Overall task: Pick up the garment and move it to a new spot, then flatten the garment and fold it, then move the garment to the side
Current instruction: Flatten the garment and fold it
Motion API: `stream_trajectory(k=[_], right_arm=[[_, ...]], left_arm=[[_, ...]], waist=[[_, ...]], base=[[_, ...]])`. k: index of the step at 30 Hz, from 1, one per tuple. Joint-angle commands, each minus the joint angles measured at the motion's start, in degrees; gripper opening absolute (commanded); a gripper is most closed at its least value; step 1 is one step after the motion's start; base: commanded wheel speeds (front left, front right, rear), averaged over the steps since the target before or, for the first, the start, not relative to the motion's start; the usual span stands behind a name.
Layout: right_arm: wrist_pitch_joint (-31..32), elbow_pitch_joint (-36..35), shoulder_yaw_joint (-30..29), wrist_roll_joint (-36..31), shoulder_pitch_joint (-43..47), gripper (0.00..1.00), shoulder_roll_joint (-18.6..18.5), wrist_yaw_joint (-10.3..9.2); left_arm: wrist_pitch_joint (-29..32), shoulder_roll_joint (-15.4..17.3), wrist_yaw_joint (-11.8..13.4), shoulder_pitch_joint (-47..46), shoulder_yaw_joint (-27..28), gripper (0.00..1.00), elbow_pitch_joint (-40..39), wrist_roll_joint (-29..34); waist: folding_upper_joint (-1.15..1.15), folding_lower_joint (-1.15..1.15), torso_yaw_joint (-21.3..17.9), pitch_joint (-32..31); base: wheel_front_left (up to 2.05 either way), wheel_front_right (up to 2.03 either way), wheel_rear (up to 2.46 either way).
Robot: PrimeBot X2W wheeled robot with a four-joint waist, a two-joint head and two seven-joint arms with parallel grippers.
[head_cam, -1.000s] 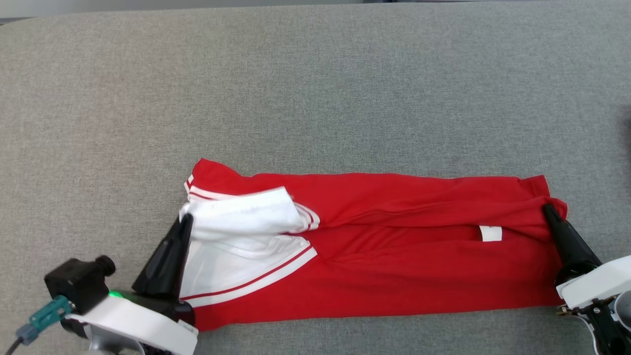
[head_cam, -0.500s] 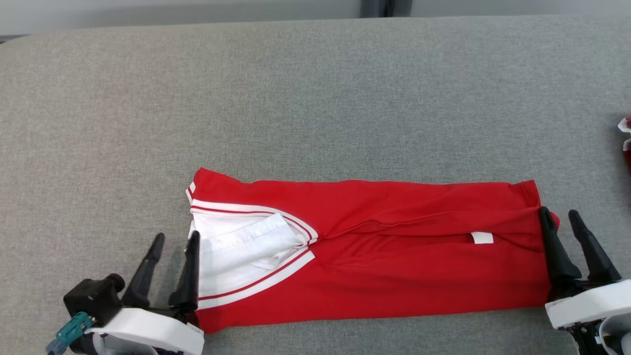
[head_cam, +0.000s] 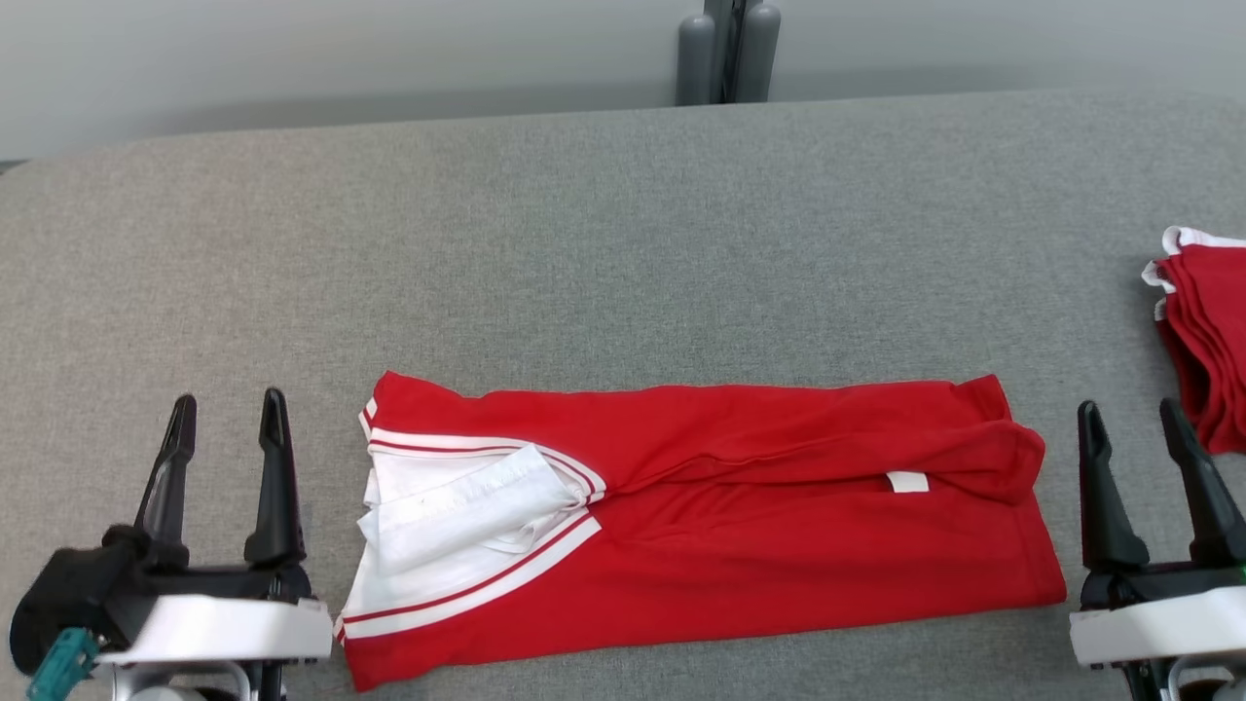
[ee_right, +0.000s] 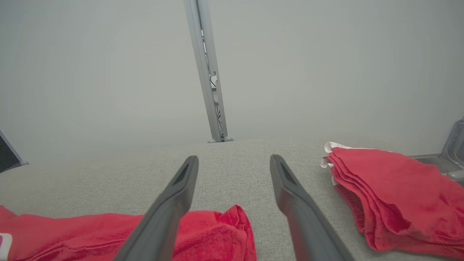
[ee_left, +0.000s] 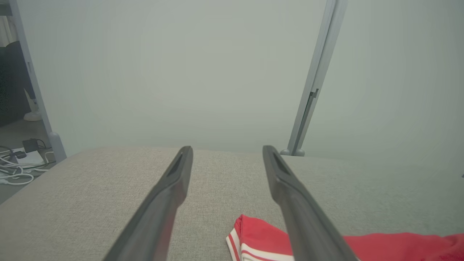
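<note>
Jaws of the left gripper [head_cam: 229, 399] and the right gripper [head_cam: 1129, 407] both stand wide apart with nothing between them. Each sits just off one end of the red polo shirt [head_cam: 779, 555] without touching it. The shirt lies folded into a long band on the grey bench [head_cam: 584, 243], with its white collar [head_cam: 458, 506] toward the left gripper and a white label [head_cam: 907, 481] near the right end. A stack of folded red garments [head_cam: 1207, 331] rests at the bench's right edge.

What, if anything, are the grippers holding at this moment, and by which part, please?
Nothing is held. The left gripper and the right gripper both stand open and empty, one beside each end of the shirt.
</note>
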Motion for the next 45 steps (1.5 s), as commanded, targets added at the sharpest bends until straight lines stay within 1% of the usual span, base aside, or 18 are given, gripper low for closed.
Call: stream_trajectory(k=[1,7,19,24,27,31,34,40,45], right_arm=[[0.79,-0.65,-0.29,-1.69,1.4,1.0,0.12,0.04],[2.43,-1.34,-0.52,-4.92,4.78,1.0,1.4,0.04],[4.05,-2.34,-0.68,-6.69,6.56,1.0,2.27,0.04],[4.84,-2.44,-1.03,-6.35,5.37,1.0,2.4,0.04],[5.4,-1.07,-1.36,-6.05,2.75,1.0,1.31,0.04],[5.72,4.27,-1.32,-5.38,-1.2,1.0,0.35,0.04],[5.67,9.94,-0.66,-5.09,-3.75,1.0,-0.15,0.04],[4.63,21.46,1.18,-3.58,-5.72,1.0,0.42,0.03],[3.75,29.32,3.75,-1.37,-5.77,1.0,1.6,0.03]], left_arm=[[-0.01,0.66,-0.64,1.46,0.52,1.0,0.65,1.71],[-0.02,1.48,-1.26,4.39,-0.51,1.0,3.06,4.1],[0.17,1.69,-1.92,3.93,-0.83,1.0,5.36,3.47],[0.15,1.8,-2.3,2.55,-1.26,1.0,5.58,3.24],[0.16,1.81,-2.74,1.27,-1.55,1.0,5.74,3.22],[0.49,1.4,-3.73,-1.16,-2.54,1.0,6.56,3.13],[0.43,1.12,-4.45,-2.85,-3.22,1.0,7.62,3.09],[0.2,0.44,-5.47,-5.1,-3.69,1.0,9.51,3.13],[0.01,0.35,-5.81,-5.98,-3.26,1.0,10.37,3.44]], waist=[[0.0,0.0,-0.3,-1.32],[0.0,0.0,-0.16,-3.21],[0.0,0.0,0.4,-4.19],[0.0,0.0,0.99,-3.33],[0.0,0.0,1.36,-2.18],[0.0,0.0,2.22,-0.02],[0.0,0.0,2.85,1.43],[0.0,0.0,3.56,3.22],[0.0,0.0,3.44,3.73]], base=[[0.0,0.0,0.0],[0.0,0.0,0.0],[0.0,0.0,0.0],[0.0,0.0,0.0],[0.0,0.0,0.0],[0.0,0.0,0.0],[0.0,0.0,0.0],[0.0,0.0,0.0],[0.0,0.0,0.0]])
